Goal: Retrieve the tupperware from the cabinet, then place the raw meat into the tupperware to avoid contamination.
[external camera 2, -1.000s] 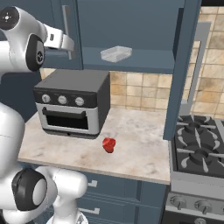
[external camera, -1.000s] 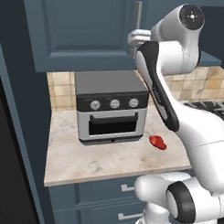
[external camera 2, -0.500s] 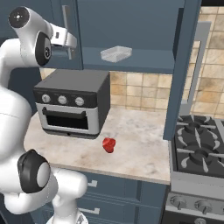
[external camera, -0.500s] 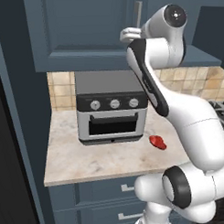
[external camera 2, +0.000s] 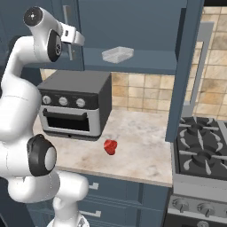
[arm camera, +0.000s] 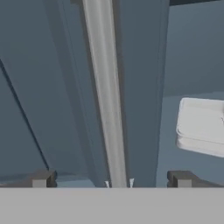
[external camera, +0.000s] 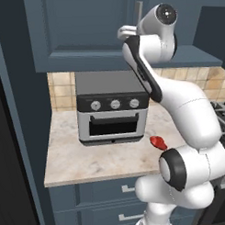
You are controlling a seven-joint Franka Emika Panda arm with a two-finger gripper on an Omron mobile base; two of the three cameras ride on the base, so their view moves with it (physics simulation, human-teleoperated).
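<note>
Right base view: one tupperware (external camera 2: pixel 117 54), one raw meat (external camera 2: pixel 110 146).

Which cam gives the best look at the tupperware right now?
Right base view: the tupperware sits whole on the open cabinet shelf, unobstructed. The hand view catches it closer but cropped at the right edge, beside the silver door handle. From the left base view I can't make it out.

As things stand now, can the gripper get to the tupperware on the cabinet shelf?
Probably yes. The right door is swung open, so the tupperware lies uncovered on the shelf. The open gripper faces the left door's handle, with the tupperware off to one side; it would need to shift sideways first.
</note>
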